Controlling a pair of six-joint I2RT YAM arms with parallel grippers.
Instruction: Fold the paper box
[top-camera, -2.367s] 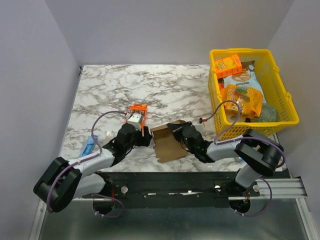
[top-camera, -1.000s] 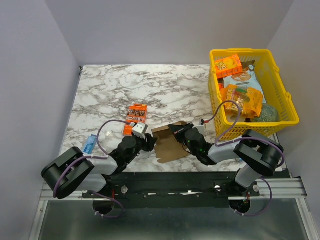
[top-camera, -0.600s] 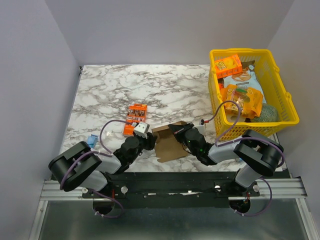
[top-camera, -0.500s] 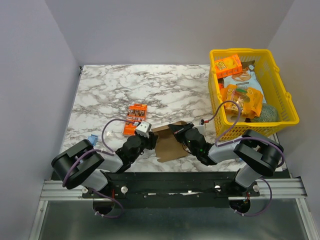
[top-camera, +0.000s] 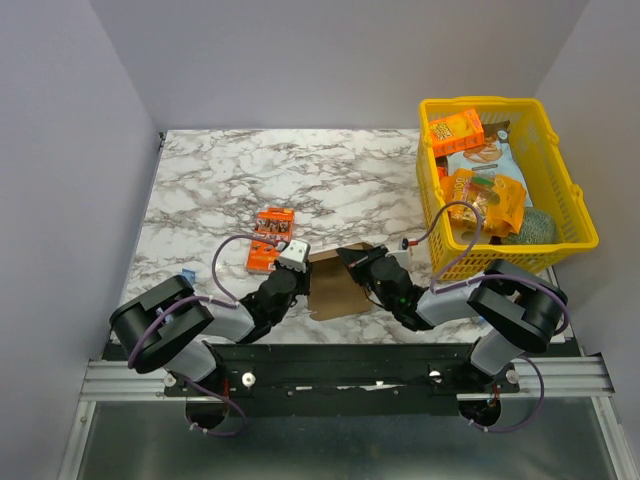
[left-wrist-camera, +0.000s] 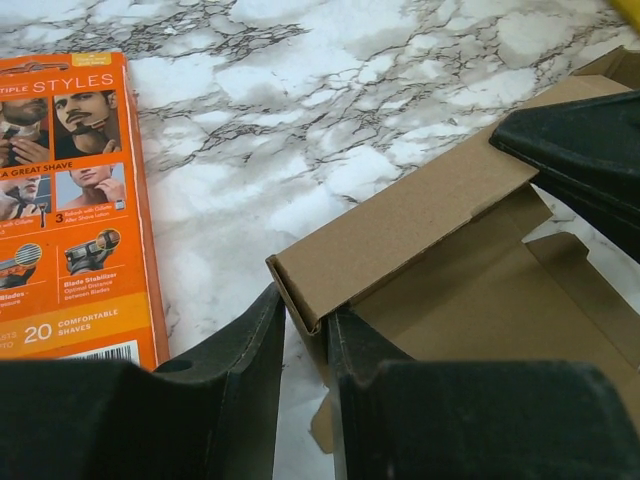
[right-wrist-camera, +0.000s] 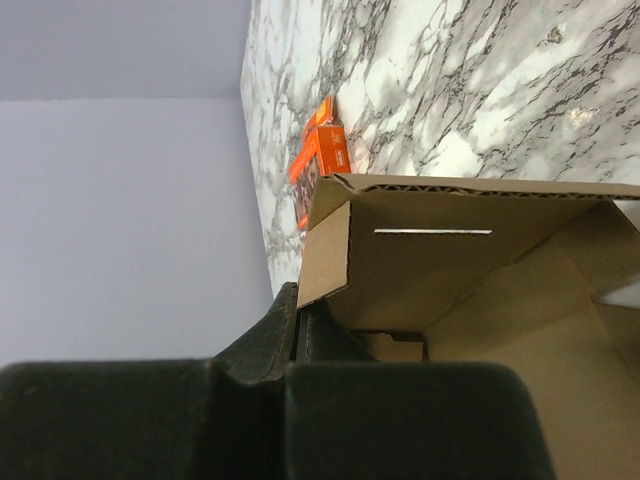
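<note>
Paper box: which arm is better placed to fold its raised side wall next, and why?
Left, probably. The left gripper straddles the paper box at that wall's end; the right gripper is shut on a flap at the other side, steadying it.

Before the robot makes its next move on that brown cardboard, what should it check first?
1. Right gripper shut on a flap of the paper box: ok.
2. Left gripper astride the end of the box's raised wall: ok.
3. Left gripper clamped firmly on that wall: cannot tell.
4. Orange box lying apart from the cardboard: ok.
5. Paper box folded into shape: not ok, mostly flat and open.
</note>
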